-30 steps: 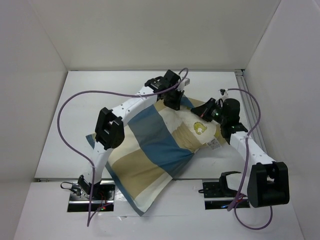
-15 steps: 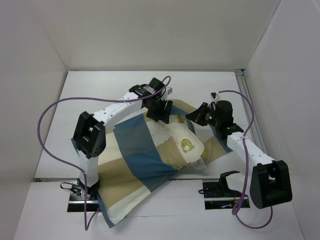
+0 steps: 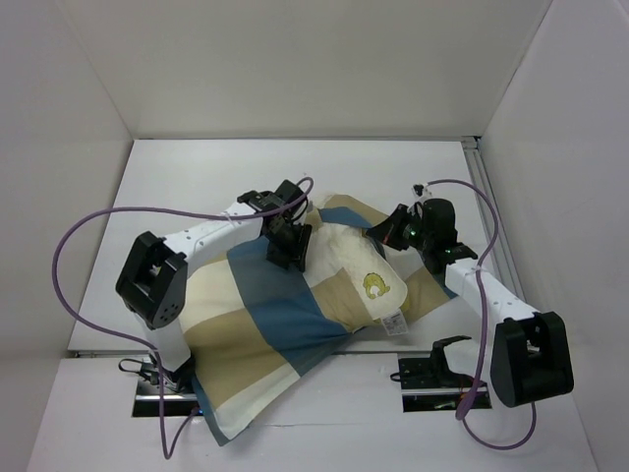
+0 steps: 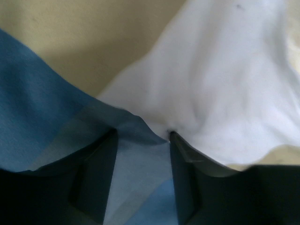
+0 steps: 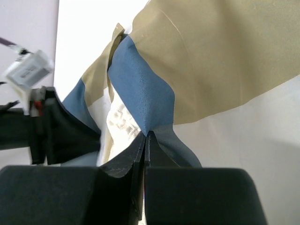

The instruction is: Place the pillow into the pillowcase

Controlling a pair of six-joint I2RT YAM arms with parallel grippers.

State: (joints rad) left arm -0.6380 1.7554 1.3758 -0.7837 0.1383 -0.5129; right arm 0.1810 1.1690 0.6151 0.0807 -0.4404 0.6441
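The cream pillow with a yellow emblem lies mid-table, its left part under the checked pillowcase. My left gripper presses down where cloth meets pillow. In the left wrist view its fingers stand apart, with thin blue pillowcase cloth between them and the white pillow beyond. My right gripper is at the pillow's far right corner. In the right wrist view it is shut on a blue fold of the pillowcase, with the pillow showing beside it.
The pillowcase's near corner hangs over the table's front edge. Purple cables loop from both arms. A white label sticks out of the pillow's near edge. A metal rail runs along the right wall.
My left gripper has moved from the pillow's far edge toward the near left. The pillowcase and pillow have shifted left and nearer with it. My right gripper has shifted slightly left, still holding the fold.
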